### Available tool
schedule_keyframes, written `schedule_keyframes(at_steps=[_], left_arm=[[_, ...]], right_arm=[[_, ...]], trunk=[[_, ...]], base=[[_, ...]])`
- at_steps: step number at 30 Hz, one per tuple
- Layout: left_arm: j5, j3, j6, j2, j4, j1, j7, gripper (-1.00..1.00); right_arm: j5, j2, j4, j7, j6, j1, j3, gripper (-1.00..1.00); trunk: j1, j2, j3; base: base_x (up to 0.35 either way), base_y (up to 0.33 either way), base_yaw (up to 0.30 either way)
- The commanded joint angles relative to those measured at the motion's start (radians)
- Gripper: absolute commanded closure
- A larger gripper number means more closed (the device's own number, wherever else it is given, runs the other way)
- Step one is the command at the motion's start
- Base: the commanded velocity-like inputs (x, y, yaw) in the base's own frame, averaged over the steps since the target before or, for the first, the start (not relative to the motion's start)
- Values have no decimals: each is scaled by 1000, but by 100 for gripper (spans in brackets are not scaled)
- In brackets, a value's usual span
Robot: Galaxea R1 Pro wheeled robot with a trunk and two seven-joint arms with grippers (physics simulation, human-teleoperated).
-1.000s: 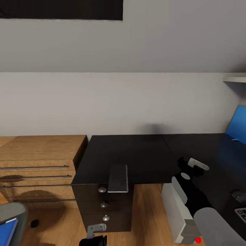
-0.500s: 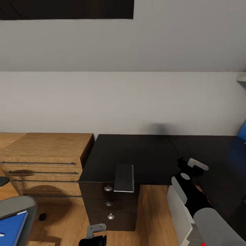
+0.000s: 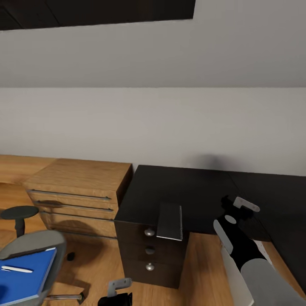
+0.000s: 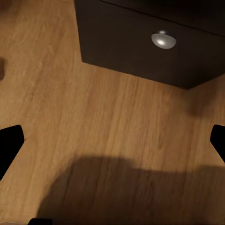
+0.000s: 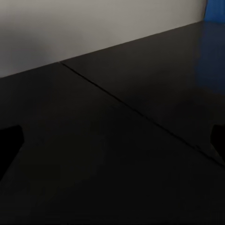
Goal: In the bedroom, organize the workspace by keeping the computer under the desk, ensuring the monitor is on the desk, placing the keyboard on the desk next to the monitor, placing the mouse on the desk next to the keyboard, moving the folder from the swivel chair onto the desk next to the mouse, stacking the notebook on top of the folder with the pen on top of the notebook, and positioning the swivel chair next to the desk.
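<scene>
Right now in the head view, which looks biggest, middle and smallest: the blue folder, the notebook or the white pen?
1. The folder on the swivel chair looks biggest, though it is cut off by the picture edge and nearer the camera.
2. The notebook, overhanging the desk edge.
3. The pen on the folder, clearly smallest.

Right arm (image 3: 244, 250) clad in glossy black with a pale grey sleeve behind, grey finger plates fitted at both grippers.

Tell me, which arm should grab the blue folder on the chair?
Probably left. The folder lies on the chair at the robot's left, nearer the left tool; the right tool hangs over the desk.
</scene>
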Motion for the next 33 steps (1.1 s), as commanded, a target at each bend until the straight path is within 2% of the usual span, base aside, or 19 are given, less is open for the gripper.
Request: schedule_keyframes(at_steps=[1,11,13,14,21,26,28,29,33], left_arm=[[8,-3,2,1,-1,-1,9,-100],[5,0,3,8,10,-1,7,-100],[5,-1,3,12,35,-1,7,-100],[4,-1,1,15,80,-1,6,-100],[4,-1,-9,24,228,-1,4,-100],[5,-2,-125,25,329,-1,2,-100],[4,-3,-181,24,359,-1,0,-100],[4,-3,-238,24,386,-1,-2,-100],[4,-4,-330,24,433,-1,-6,-100]], right_arm=[[-10,-2,0,-5,-9,-1,6,-100],[-10,-2,-1,-5,-5,0,5,-100],[-10,-2,-1,-6,-5,0,5,-100],[-10,-2,-1,-6,-5,0,5,-100],[-10,-2,-1,-7,-5,0,4,-100],[-11,-2,-10,-7,-4,0,4,-100],[-12,-2,-19,-7,-4,0,3,-100],[-12,-2,-28,-7,-3,1,2,-100],[-13,-2,-37,-9,-3,8,3,-100]], trunk=[[0,-1,-2],[0,-1,-12],[0,-1,-15],[0,-1,-16],[0,-1,-25],[0,-1,-31],[0,-1,-34],[0,-1,-35],[0,-1,-41]], base=[[0,0,234],[0,0,212],[0,0,194],[0,0,181],[0,0,159],[0,0,119],[0,0,103],[0,0,100],[0,0,97]])
